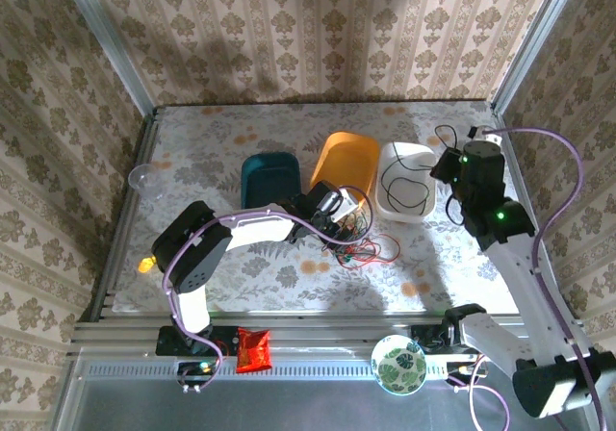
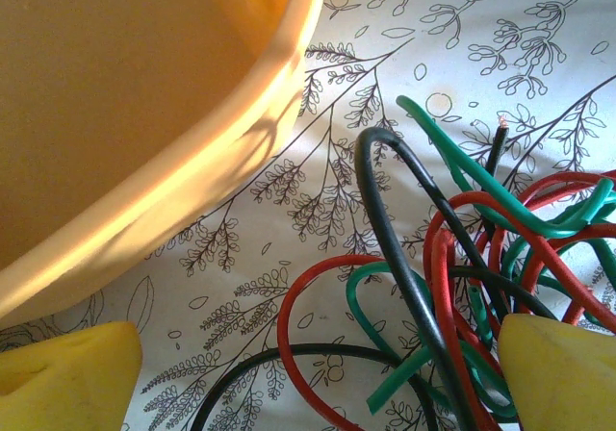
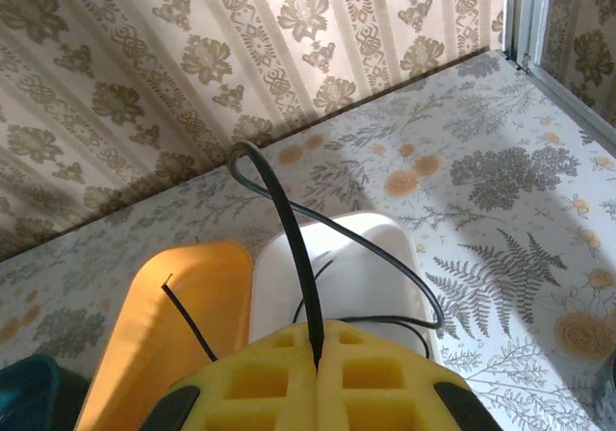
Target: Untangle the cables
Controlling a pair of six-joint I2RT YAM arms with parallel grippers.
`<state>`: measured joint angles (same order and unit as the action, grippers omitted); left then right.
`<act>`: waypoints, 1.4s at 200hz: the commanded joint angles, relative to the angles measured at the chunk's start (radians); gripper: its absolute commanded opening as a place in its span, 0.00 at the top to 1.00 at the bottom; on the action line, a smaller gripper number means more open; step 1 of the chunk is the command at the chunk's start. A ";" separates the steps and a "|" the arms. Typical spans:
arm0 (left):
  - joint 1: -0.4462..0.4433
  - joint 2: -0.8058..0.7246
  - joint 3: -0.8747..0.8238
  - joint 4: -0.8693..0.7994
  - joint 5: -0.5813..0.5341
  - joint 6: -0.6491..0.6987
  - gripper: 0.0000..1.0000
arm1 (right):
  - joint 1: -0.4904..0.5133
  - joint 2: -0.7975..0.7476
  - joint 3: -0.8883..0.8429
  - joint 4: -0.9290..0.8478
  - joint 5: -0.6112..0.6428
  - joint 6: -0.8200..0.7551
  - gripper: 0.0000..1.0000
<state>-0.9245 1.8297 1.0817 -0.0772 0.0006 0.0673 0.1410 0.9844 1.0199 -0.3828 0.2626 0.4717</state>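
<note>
Three tubs: one teal tub [image 1: 268, 173], one orange tub [image 1: 345, 162], one white tub [image 1: 406, 183]. One clear cup [image 1: 141, 177], one patterned bowl [image 1: 398, 365], one red packet [image 1: 254, 349]. The tangle shows three colours: red cable [image 2: 308, 306], green cable [image 2: 462, 166], black cable [image 2: 380, 219]. There is one second black cable [image 3: 289, 219] apart from it.

Warm, bright overhead light throws soft shadows across the table [image 1: 192, 152]. Sunlit streaks cross the orange bin's [image 2: 192, 190] wall. Focus stays sharp.
</note>
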 commanded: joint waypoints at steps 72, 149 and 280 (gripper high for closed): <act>-0.020 0.006 -0.016 -0.020 -0.037 0.017 0.02 | -0.026 0.339 0.003 -0.021 -0.080 0.071 1.00; -0.023 0.014 0.000 -0.032 -0.034 0.029 0.02 | -0.026 0.634 0.045 -0.108 -0.266 0.077 0.93; -0.017 -0.021 -0.032 0.027 -0.034 0.043 0.00 | 0.071 0.239 -0.083 -0.111 -0.462 -0.116 0.44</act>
<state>-0.9356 1.8297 1.0779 -0.0635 -0.0307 0.0834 0.1505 1.2400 1.0077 -0.4702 0.0620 0.4599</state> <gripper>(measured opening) 0.999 0.559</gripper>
